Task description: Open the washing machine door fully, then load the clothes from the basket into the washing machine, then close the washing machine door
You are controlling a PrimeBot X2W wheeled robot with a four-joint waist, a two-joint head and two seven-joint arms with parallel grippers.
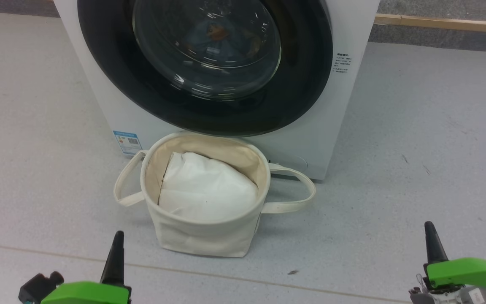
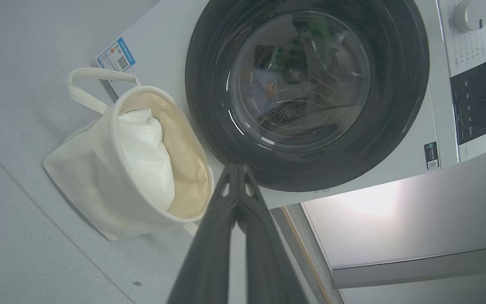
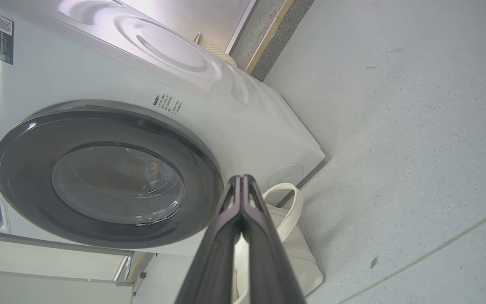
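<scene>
1. Both arms sit low at the bottom of the head view. The left gripper (image 1: pixel 117 236) is at the lower left and the right gripper (image 1: pixel 430 230) at the lower right, each with a green housing under it. Their fingers point up toward the washing machine (image 1: pixel 352 105). They're well apart from each other.
2. The left claw is clenched on nothing. In the left wrist view its two dark fingers (image 2: pixel 226 219) are pressed together right to the tip and aimed at the lower rim of the door.
3. Same deal on the right: the fingers (image 3: pixel 260 236) are squeezed together and empty. They line up with the spot between the door's edge and a basket handle.
4. The washing machine door (image 1: pixel 205 55) is closed, its black rim flat against the white front.
5. The clothes (image 1: pixel 211 40) are inside the drum. You can see blue fabric with an orange bit through the glass.
6. The basket (image 1: pixel 201 236) stands upright on the floor (image 1: pixel 416 169), right in front of the machine and below the door, between the two grippers but nearer the left one, and ahead of them. There's a plain white bundle (image 1: pixel 209 190) in it, and the loop handles stick out on both sides. Neither gripper touches it.
</scene>
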